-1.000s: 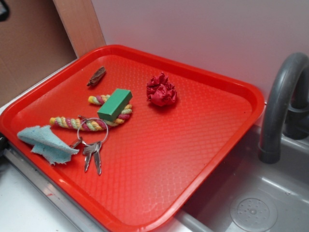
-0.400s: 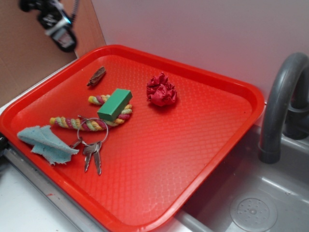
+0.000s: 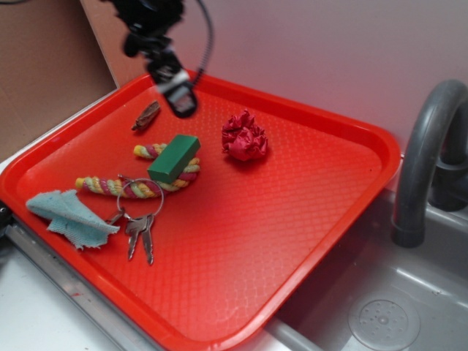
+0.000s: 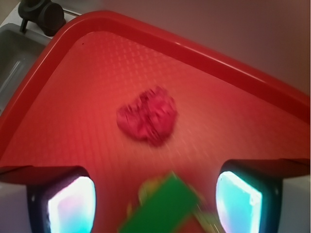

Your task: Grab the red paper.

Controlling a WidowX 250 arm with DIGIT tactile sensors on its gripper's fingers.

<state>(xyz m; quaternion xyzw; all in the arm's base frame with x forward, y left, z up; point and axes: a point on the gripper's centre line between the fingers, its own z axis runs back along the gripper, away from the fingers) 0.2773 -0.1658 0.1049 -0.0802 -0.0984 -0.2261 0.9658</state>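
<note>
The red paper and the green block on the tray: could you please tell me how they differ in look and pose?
The red paper is a crumpled, wrinkled dark crimson ball; the green block is smooth, flat-faced and rectangular. The red paper sits directly on the tray, apart from other items; the green block rests tilted on the coloured rope. Both are similar in width, and neither is gripped.

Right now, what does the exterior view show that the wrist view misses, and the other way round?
Only the exterior view shows the keys, blue cloth, brown stick, sink drain, and the whole gripper hanging above the tray's far left part. Only the wrist view shows the two fingers from behind, spread wide with nothing between them. Both show the red paper lying free on the tray, the green block on the rope, and the faucet.
</note>
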